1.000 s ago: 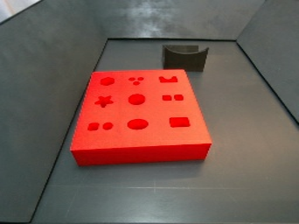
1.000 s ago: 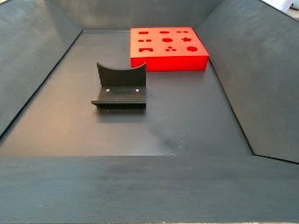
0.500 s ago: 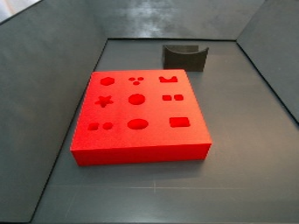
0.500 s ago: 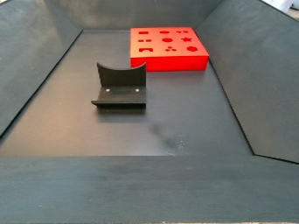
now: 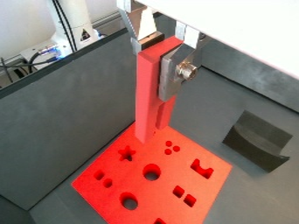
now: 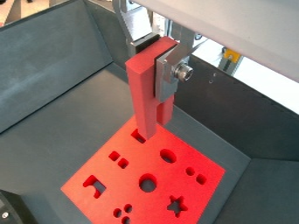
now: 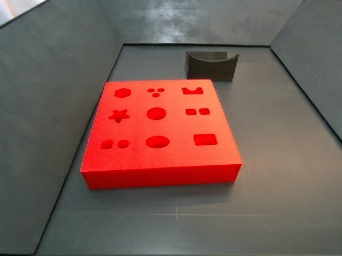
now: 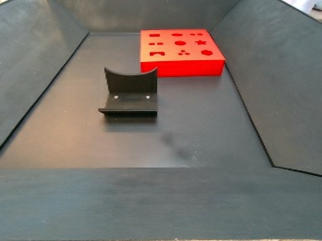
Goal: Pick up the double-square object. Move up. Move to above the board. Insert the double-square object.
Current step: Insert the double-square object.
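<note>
The gripper point(image 5: 156, 54) showed only in the wrist views, and the side views caught none of it, nor any of the arm. Its upper parts were cut off by the frame edge in both wrist views, and both silver fingers point(image 5: 172, 72) could be made out there, one being partly hidden behind the peg point(image 5: 149, 92). In a wrist view one finger point(image 6: 170, 68) lay flat against the peg point(image 6: 149, 92), so the jaws were closed narrowly on the peg's upper part.

The peg was a slim, long red bar, split into two prongs lower down, hanging upright from the gripper above the board point(image 5: 111, 166). Its lower end overlapped the board's top in both wrist views, but whether it touched the board could not be told. Because the side views showed no peg at all, it evidently hung high above the board point(image 7: 221, 160).

The board was a large, flat, bright-red block, its top point(image 6: 135, 149) cut with a star, circles, squares and other shapes in rows. In a side view it lay on the dark floor with the holder point(image 7: 211, 63) beyond it; in a side view the holder point(image 8: 128, 92) stood well apart from the board point(image 8: 214, 66). The holder point(image 5: 260, 140) was dark grey, U-shaped and empty.
</note>
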